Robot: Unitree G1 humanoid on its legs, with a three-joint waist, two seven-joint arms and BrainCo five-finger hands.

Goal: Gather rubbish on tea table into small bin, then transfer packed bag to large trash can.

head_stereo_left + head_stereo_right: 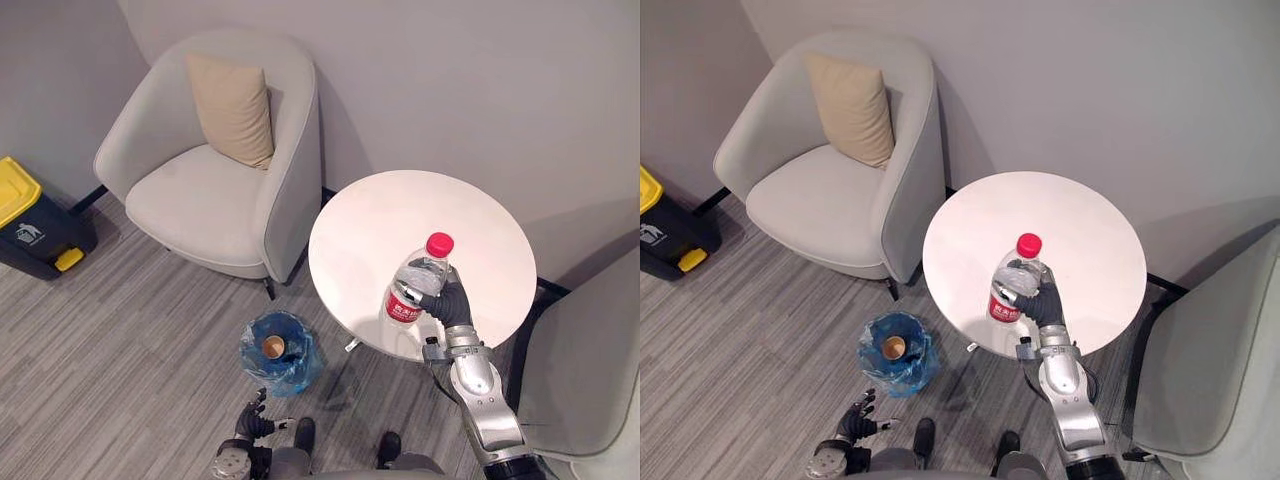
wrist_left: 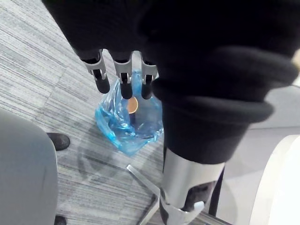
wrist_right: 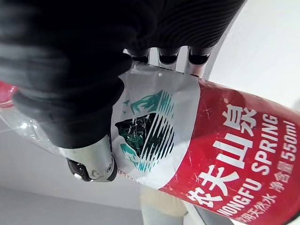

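Right hand [image 1: 447, 303] curled round plastic bottle [image 1: 418, 290], red cap up, over near edge of tabletop [image 1: 400, 210]; base lifted or resting, can't tell. Left hand [image 1: 252, 418] well above floor, fingers loosely spread, holding nothing. Small bin [image 1: 282, 352] with blue bag on floor beside table, paper cup [image 1: 273, 347] inside. Risks: bin well left of bottle, long reach across; slick bottle may slip in grip, miss opening, or tip light bin.
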